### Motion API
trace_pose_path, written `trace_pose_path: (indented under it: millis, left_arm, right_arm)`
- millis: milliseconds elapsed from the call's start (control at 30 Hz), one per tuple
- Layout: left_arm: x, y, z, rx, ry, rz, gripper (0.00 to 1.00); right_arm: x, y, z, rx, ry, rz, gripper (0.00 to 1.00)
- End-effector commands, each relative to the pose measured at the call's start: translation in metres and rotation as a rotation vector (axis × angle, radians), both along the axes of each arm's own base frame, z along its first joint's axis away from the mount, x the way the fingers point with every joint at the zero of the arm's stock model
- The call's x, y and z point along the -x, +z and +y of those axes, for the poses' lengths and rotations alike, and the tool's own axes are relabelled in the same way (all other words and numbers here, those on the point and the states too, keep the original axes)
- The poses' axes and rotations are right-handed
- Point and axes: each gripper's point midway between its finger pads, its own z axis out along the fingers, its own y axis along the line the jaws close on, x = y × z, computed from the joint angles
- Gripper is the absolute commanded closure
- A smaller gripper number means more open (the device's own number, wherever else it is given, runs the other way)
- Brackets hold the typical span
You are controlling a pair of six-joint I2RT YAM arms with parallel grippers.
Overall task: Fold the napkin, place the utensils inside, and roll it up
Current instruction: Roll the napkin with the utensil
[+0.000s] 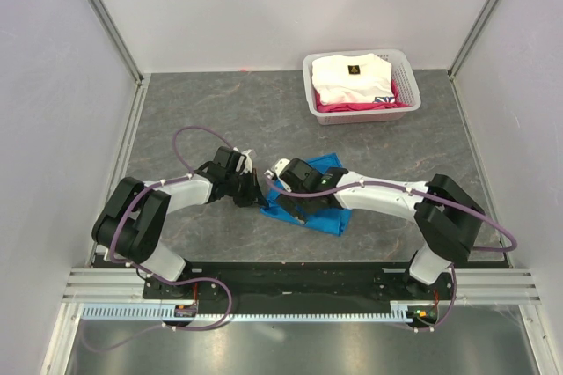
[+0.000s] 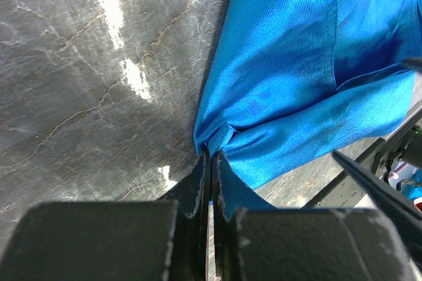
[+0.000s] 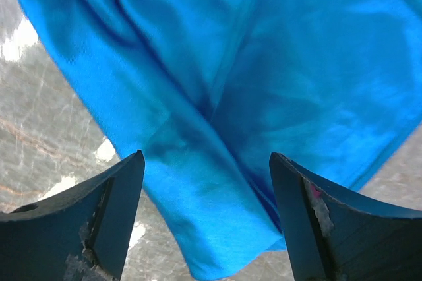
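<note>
The bright blue napkin (image 1: 327, 219) lies rumpled on the grey table between the two arms, partly under the right arm. My left gripper (image 1: 261, 199) is at its left edge, shut on a bunched corner of the napkin (image 2: 290, 76), which puckers right at the gripper's tips (image 2: 212, 156). My right gripper (image 1: 297, 208) hovers over the cloth with its jaws wide apart and nothing between them (image 3: 206, 162). A folded layer of the napkin (image 3: 264, 63) spreads below it. The utensils are out of view in every frame.
A white basket (image 1: 400, 67) holding folded white and pink clothes stands at the back right. Pale enclosure walls close in the left, right and far sides of the grey marbled table (image 1: 220, 111).
</note>
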Motion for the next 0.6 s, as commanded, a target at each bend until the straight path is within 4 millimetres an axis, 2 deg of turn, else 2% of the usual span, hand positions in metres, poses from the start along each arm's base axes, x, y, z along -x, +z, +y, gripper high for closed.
trace_pose_path:
  millis: [0,133,367,567]
  left_arm:
    - [0.005,-0.007,0.010,-0.053,-0.014,0.005,0.98]
    - [0.005,-0.006,0.010,-0.053,-0.012,-0.001,0.98]
    - [0.006,-0.006,0.010,-0.054,-0.009,-0.002,0.98]
    - [0.005,-0.003,0.011,-0.051,-0.007,-0.011,0.98]
  right_arm:
    - [0.022,-0.010,-0.002,0.006,0.035,0.105,0.17]
    - [0.039,-0.013,0.000,-0.024,0.045,0.181,0.20]
    - [0.053,-0.016,-0.005,-0.041,0.033,0.237,0.24]
    - [0.056,-0.014,-0.010,-0.019,-0.002,0.247,0.32]
